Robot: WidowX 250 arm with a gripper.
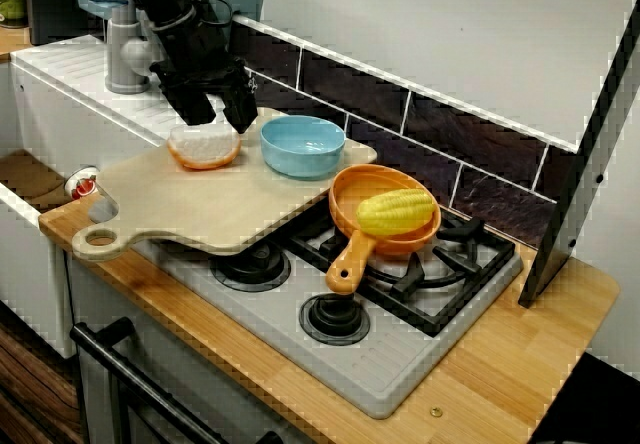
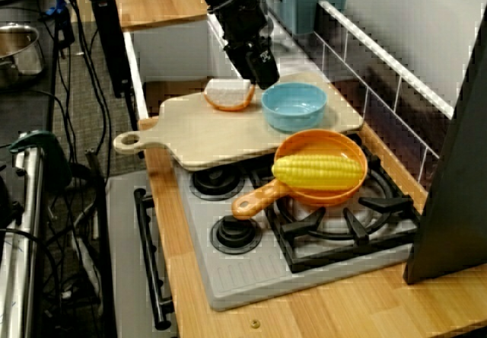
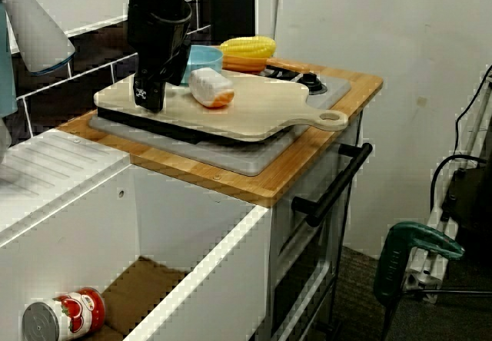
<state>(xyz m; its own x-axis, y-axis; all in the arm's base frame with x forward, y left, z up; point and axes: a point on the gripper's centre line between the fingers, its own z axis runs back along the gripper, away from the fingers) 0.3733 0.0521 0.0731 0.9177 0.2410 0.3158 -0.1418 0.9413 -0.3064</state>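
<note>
While the gripper (image 1: 218,114) hangs over the back edge of the cutting board (image 1: 200,214), its jaws stand well apart with nothing between them. The white and orange food piece (image 1: 204,147) lies on the board right beside the fingertips; contact can't be told. The blue bowl (image 1: 302,154) sits on the board just beside the piece. The orange pan (image 1: 352,256) with the corn (image 1: 396,211) is just off the board's long side.

Blue bowl (image 1: 303,146) stands on the cutting board (image 1: 200,209), which overlaps the stove (image 1: 400,364). Orange pan (image 1: 350,259) on the stove's grate holds corn (image 1: 396,211). Can (image 1: 82,182) lies left of the stove.
</note>
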